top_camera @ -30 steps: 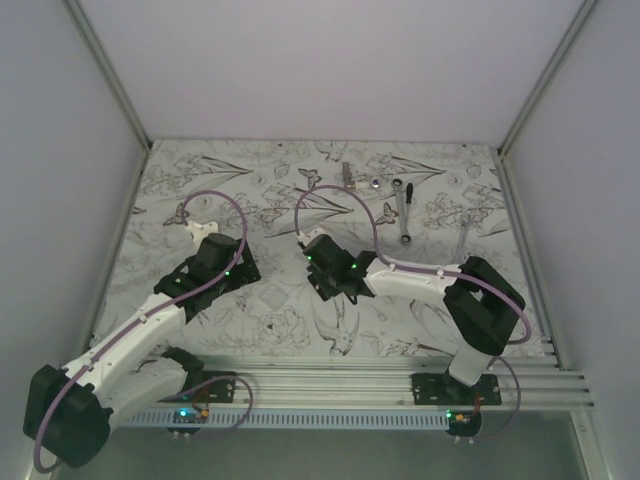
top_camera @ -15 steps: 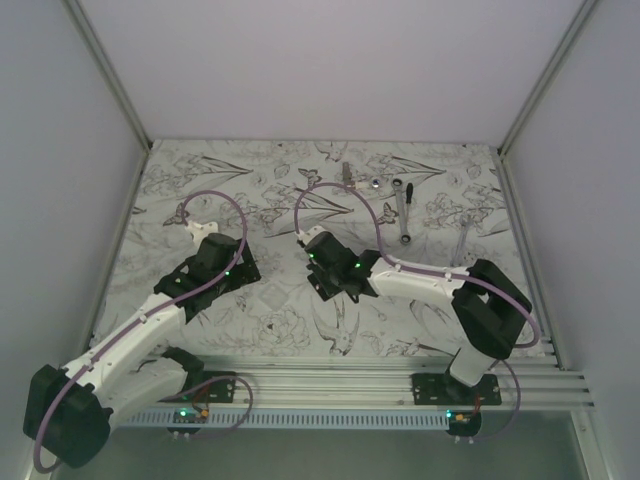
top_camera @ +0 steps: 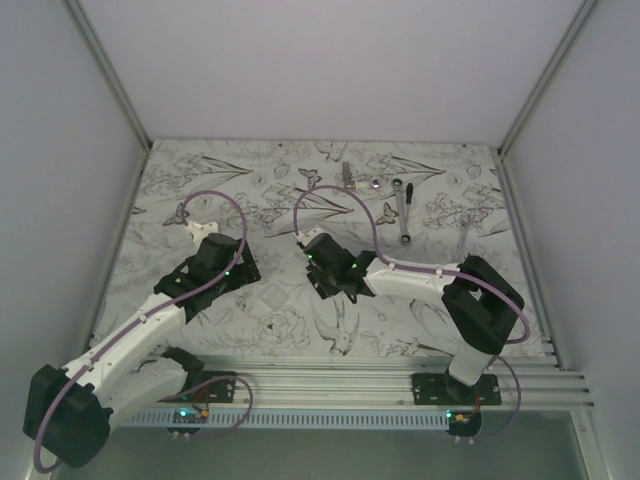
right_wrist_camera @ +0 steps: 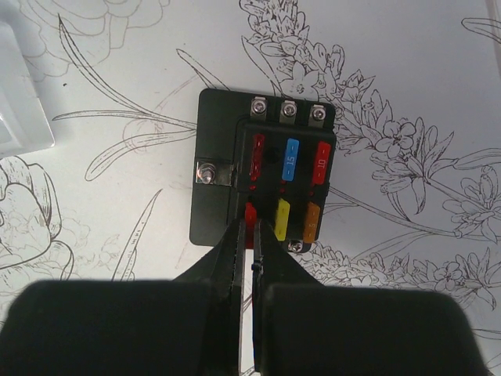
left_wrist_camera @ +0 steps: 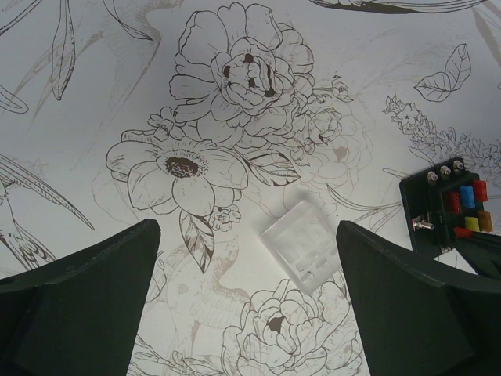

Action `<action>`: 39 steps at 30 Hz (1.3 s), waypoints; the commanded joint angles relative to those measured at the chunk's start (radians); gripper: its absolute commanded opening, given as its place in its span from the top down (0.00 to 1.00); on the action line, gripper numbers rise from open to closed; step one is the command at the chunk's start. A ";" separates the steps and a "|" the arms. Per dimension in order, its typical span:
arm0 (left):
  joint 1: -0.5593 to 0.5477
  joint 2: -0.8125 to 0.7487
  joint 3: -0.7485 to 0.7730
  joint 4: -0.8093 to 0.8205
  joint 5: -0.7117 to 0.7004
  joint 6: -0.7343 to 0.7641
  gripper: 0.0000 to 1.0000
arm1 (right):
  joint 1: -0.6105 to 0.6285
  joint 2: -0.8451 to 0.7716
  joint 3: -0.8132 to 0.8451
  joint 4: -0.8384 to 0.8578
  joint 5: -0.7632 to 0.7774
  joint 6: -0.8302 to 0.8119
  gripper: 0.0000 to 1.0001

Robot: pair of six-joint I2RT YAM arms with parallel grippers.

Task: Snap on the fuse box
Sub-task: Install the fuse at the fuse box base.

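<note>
The fuse box (right_wrist_camera: 266, 168) is a black square block lying flat on the flower-printed table, with red, blue, yellow and orange fuses in its slots. My right gripper (right_wrist_camera: 252, 229) is shut, its tips right at the red fuse (right_wrist_camera: 251, 213) on the box's near edge. I cannot tell if the fuse is pinched. From the top view the right gripper (top_camera: 325, 283) covers the box. My left gripper (left_wrist_camera: 249, 229) stands open above the table, with a clear plastic cover (left_wrist_camera: 301, 247) lying between its fingers, closer to the right one. The fuse box (left_wrist_camera: 450, 205) shows at that view's right edge.
A silver ratchet wrench (top_camera: 404, 212), a small socket (top_camera: 370, 183) and a short metal bar (top_camera: 347, 172) lie at the back of the table. Another metal piece (top_camera: 463, 236) lies at the right. White walls enclose three sides, and an aluminium rail (top_camera: 350, 385) runs along the front.
The right arm's elbow swayed slightly right and came back while its gripper stayed over the fuse box. The left arm has not moved.
</note>
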 commanded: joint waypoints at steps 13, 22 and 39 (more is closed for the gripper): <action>0.006 0.002 0.001 -0.030 0.008 0.000 0.01 | -0.008 0.054 0.019 -0.045 0.025 0.114 1.00; 0.006 0.004 0.001 -0.030 0.009 -0.001 0.01 | -0.009 0.131 0.036 -0.133 0.091 0.152 1.00; 0.006 0.006 0.001 -0.028 0.007 0.000 0.01 | -0.013 0.098 0.120 -0.326 0.056 0.113 0.89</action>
